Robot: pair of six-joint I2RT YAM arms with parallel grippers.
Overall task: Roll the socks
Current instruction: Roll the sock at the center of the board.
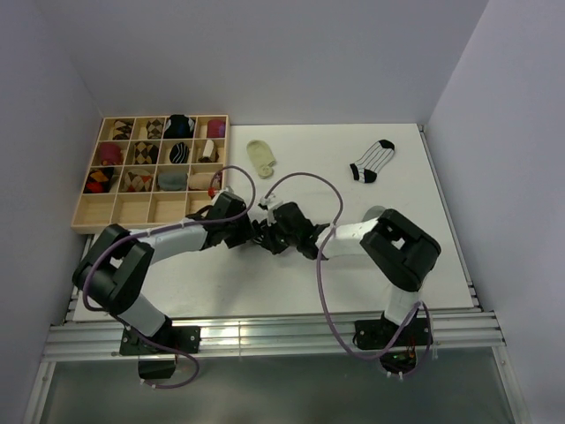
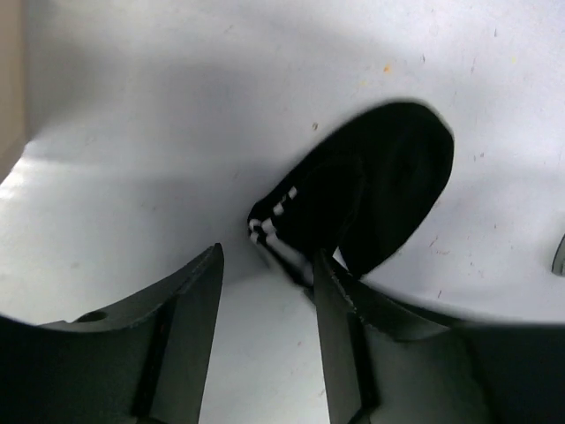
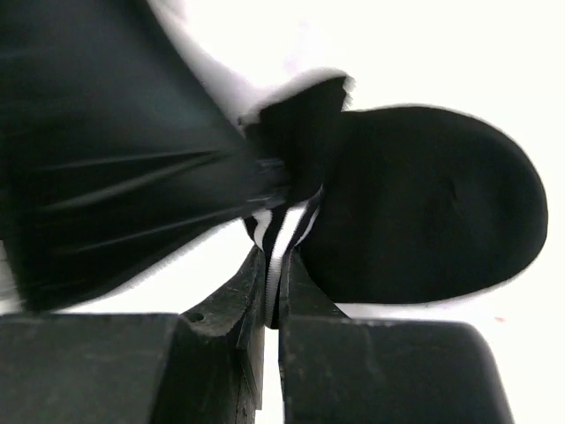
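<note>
while the left gripper (image 2: 269, 263) stands spread, right gripper (image 3: 274, 274) pinched on the banded cuff of the black sock (image 3: 424, 212)

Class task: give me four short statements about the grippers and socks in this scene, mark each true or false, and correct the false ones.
1. The right gripper is shut on the black sock at its banded cuff. True.
2. The left gripper grips the cream sock. False: its jaws stand open beside the black sock; the cream sock lies apart on the table.
3. The striped white sock lies on the table, outside the wooden tray. True.
4. The wooden tray holds no socks. False: several compartments hold rolled socks.
</note>
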